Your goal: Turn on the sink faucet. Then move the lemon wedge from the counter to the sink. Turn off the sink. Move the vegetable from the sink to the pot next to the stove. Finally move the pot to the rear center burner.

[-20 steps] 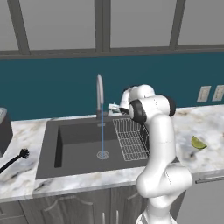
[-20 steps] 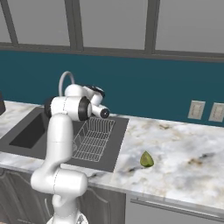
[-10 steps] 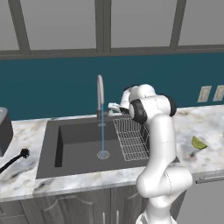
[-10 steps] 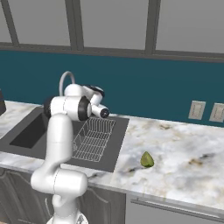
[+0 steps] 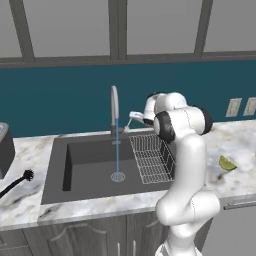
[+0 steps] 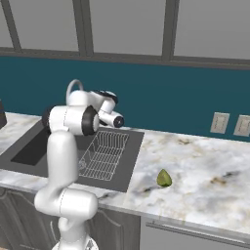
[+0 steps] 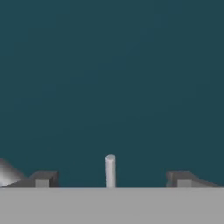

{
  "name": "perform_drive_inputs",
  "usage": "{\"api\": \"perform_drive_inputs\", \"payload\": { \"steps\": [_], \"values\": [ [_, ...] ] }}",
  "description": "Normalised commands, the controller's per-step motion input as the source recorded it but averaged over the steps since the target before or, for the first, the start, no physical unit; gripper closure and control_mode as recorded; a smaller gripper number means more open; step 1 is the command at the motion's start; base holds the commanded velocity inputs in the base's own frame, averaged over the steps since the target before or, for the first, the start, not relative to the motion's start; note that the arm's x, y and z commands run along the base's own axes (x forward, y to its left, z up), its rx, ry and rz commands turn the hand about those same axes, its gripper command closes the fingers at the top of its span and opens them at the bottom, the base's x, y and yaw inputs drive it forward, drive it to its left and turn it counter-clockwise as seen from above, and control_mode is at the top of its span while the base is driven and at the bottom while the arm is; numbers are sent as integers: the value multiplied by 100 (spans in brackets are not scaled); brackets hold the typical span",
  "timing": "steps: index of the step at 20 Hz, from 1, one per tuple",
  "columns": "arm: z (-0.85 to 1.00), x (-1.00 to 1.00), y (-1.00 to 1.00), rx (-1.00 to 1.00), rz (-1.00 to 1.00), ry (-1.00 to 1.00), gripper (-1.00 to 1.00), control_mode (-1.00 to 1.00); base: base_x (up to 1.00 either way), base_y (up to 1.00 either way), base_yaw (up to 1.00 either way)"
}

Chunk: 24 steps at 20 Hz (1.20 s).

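While water runs from the tall grey gooseneck faucet (image 5: 114, 107), your arm reaches to the right side of it.
Your jaws (image 7: 110, 178) stand wide around its small lever (image 7: 110, 169); the yellow-green lemon wedge (image 6: 164, 178) lies on the marble desk (image 6: 205, 171).

Setting on my feed: a rendered domestic kitchen. Fixtures I log: marble-veined tabletop (image 6: 205, 166), dark recessed sink (image 5: 90, 160) with wire rack (image 5: 152, 157) and gooseneck faucet (image 5: 114, 107) running a thin stream of water, teal backsplash (image 5: 60, 100) with wall outlets (image 6: 218, 123). Also grey-framed upper cabinets (image 5: 70, 27), panelled base cabinet doors (image 5: 75, 240), and a black dish brush (image 5: 17, 182) lying at the left.
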Motion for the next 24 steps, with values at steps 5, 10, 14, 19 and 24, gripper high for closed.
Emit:
{"api": "perform_drive_inputs", "payload": {
  "steps": [5,10,14,19,24],
  "values": [
    [65,-55,-15,0,-3,-4,-100,-100,0,0,0],
    [56,-75,-10,0,-4,-8,-100,-100,0,0,0],
    [44,-85,-10,-1,-5,-6,-100,-100,0,0,0],
    [48,-80,-21,-1,-9,0,-100,-100,0,0,0],
    [61,-57,-39,0,-12,5,-100,-100,0,0,0]
  ]
}}
